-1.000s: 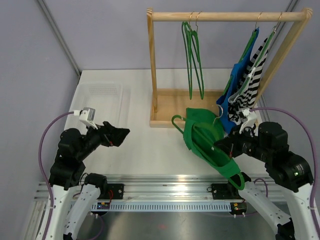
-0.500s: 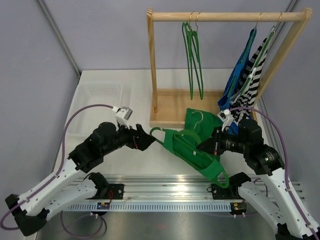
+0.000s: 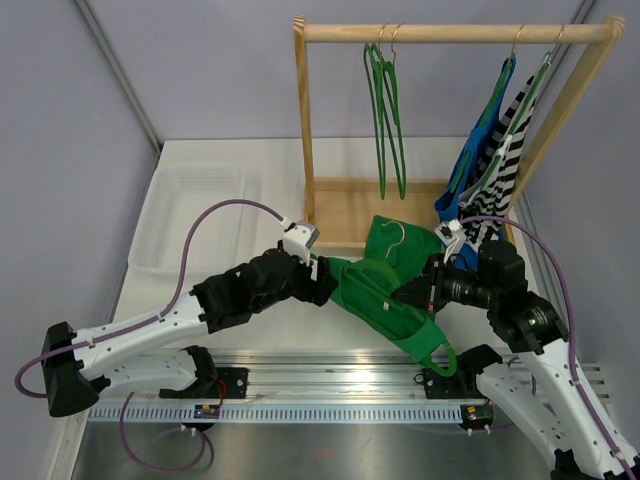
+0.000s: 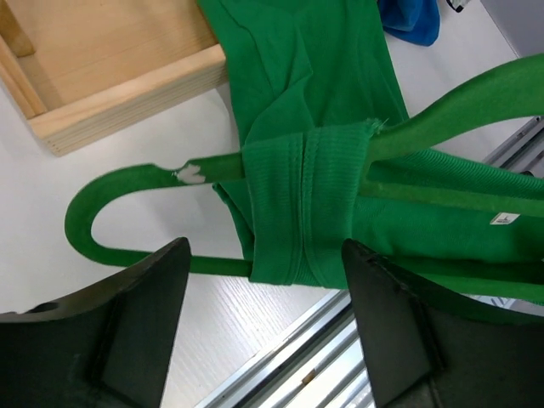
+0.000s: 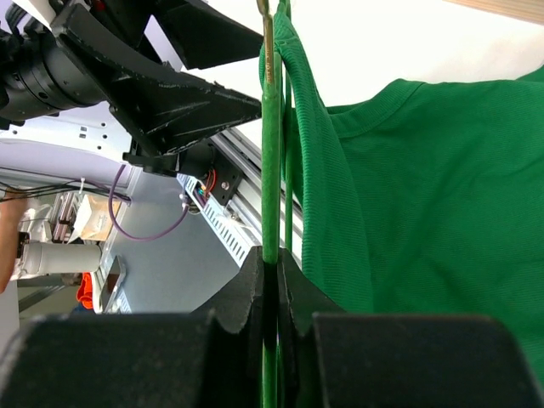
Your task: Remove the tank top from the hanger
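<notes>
A green tank top [image 3: 385, 285] hangs on a green hanger [image 3: 440, 352] that is held tilted low over the table. My right gripper [image 3: 410, 292] is shut on the hanger's thin green bar [image 5: 271, 170], with the tank top's fabric [image 5: 408, 195] beside it. My left gripper [image 3: 322, 284] is open at the hanger's left end. In the left wrist view its fingers [image 4: 136, 314] stand wide apart on either side of the tank top's strap [image 4: 306, 204], which wraps around the hanger's arm [image 4: 119, 183]. They do not touch it.
A wooden rack [image 3: 305, 130] stands behind, with empty green hangers [image 3: 385, 110] and blue and striped garments [image 3: 490, 165] on its rail. A clear plastic bin [image 3: 190, 215] sits at the left. A metal rail [image 3: 330, 380] runs along the near edge.
My left arm has reached right, from the table's left side to the hanger's left end. The right gripper first brought the hanger leftwards, then held it still.
</notes>
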Motion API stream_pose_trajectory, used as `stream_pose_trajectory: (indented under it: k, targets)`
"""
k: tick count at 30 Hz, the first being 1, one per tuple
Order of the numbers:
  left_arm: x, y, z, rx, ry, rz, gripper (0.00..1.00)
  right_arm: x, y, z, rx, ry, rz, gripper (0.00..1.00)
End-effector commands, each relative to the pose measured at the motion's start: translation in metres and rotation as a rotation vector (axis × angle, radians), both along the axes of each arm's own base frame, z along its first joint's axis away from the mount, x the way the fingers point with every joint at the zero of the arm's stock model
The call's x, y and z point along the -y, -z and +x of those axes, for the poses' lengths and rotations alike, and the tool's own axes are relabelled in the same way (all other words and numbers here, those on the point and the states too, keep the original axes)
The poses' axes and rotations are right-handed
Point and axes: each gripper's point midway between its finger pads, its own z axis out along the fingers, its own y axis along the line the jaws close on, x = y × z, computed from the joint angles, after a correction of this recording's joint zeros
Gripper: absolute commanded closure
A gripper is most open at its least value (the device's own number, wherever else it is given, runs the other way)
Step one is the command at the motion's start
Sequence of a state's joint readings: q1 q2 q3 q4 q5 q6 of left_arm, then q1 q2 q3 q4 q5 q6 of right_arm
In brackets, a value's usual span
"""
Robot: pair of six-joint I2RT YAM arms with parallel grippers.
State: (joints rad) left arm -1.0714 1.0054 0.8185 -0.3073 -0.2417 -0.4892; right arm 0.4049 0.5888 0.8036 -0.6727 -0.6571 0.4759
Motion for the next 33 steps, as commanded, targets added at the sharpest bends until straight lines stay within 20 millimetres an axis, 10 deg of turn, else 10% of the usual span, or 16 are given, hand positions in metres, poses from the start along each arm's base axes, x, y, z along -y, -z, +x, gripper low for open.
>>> stream_pose_trajectory:
  k: [1,10,15,19,33]
  targets:
    - [0.017,-0.041,0.018,0.105,-0.031,-0.101,0.28,-0.004,-0.012,-0.003,0.043,-0.034,0.037,1.0]
    - [0.034,-0.024,0.021,0.074,-0.003,-0.072,0.32,-0.004,-0.007,-0.001,0.037,-0.032,0.023,1.0]
    - [0.037,-0.024,0.022,0.068,-0.001,-0.067,0.79,-0.002,-0.002,0.003,0.028,-0.018,0.006,1.0]
    - [0.027,-0.024,0.026,0.066,-0.058,-0.044,0.91,0.002,0.005,0.009,0.013,0.019,-0.028,1.0]
    - [-0.147,-0.016,0.069,0.017,-0.724,0.132,1.0,-0.007,-0.006,-0.009,0.014,-0.103,0.019,1.0]
